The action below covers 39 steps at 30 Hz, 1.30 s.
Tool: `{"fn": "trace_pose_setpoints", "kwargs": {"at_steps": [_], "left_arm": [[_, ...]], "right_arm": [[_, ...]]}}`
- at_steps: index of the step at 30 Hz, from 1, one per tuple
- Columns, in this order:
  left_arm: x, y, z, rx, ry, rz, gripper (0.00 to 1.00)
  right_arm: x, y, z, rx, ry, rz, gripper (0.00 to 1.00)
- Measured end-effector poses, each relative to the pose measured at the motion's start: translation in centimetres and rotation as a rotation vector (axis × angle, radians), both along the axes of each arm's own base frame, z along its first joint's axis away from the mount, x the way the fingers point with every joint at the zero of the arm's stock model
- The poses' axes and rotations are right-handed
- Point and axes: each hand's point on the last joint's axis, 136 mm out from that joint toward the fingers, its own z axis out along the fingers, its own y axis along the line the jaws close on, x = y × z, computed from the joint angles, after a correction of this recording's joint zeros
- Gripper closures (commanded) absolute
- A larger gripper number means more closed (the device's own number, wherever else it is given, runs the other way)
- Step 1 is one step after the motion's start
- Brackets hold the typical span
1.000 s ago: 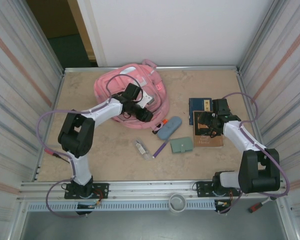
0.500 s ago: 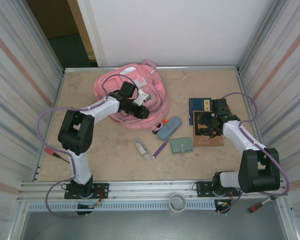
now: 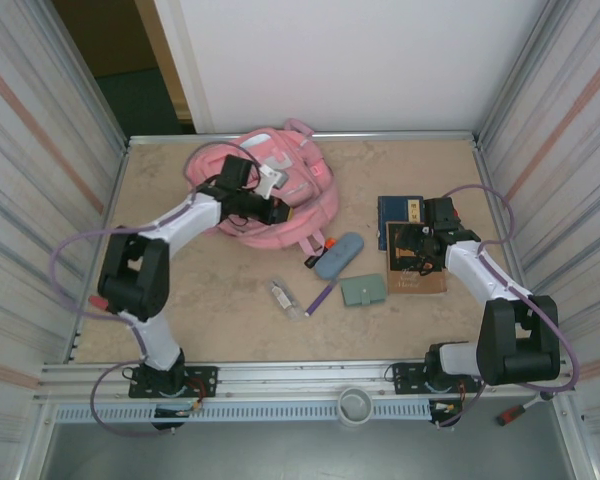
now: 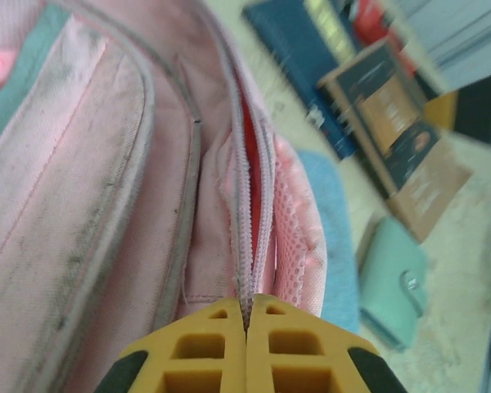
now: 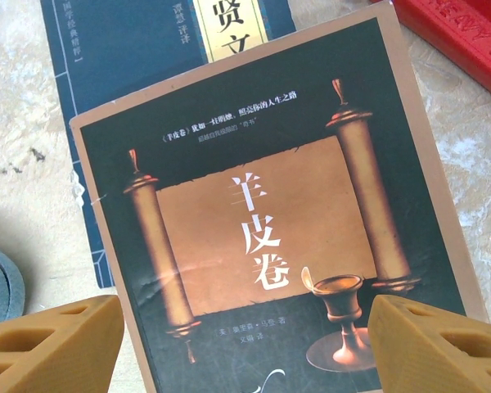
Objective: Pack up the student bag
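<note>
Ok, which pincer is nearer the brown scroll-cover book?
Right. The right pincer hangs open over the book; the left pincer is far off, shut on the zip seam of the student bag.

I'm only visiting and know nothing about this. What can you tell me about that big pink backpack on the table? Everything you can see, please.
The student bag is a large pink fabric backpack lying flat on the table, towards its far left. It has paler front patches, a teal trim strip, pink straps and a mesh side pocket. The cloth looks soft and a little grubby. A zip seam runs along it, slightly parted and showing red inside. The left tool is shut on the end of that seam.
</note>
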Motion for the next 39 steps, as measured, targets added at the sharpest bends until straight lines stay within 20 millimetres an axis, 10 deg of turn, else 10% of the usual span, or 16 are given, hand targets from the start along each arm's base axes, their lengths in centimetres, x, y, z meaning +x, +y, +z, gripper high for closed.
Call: {"fn": "trace_pose_setpoints", "kwargs": {"at_steps": [6, 14, 23, 27, 33, 36, 39], "left_arm": [[1.2, 1.9, 7.3, -0.142, -0.165, 0.040, 1.00], [1.4, 1.3, 4.5, -0.195, -0.032, 0.044, 1.00], [3.4, 4.7, 9.7, -0.216, -0.201, 0.186, 1.00], [4.2, 5.8, 8.4, -0.175, -0.202, 0.255, 0.97], [2.1, 5.5, 1.2, -0.069, -0.094, 0.302, 0.52], [1.2, 3.9, 0.0, 0.002, -0.122, 0.309, 0.24], [-0.8, -0.1, 1.1, 0.039, -0.211, 0.265, 0.19]], "right_arm": [[0.0, 0.2, 0.1, -0.002, -0.003, 0.010, 0.23], [0.0, 0.8, 0.3, -0.010, -0.008, 0.043, 0.23], [0.2, 0.0, 1.4, -0.042, -0.045, 0.016, 0.15], [0.1, -2.8, 1.3, -0.010, -0.060, -0.087, 0.13], [-1.2, -6.8, -0.1, 0.062, -0.042, -0.267, 0.10], [-0.9, -6.1, -1.1, 0.099, -0.014, -0.249, 0.10], [-1.1, -5.5, -2.8, 0.127, 0.044, -0.236, 0.10]]}}
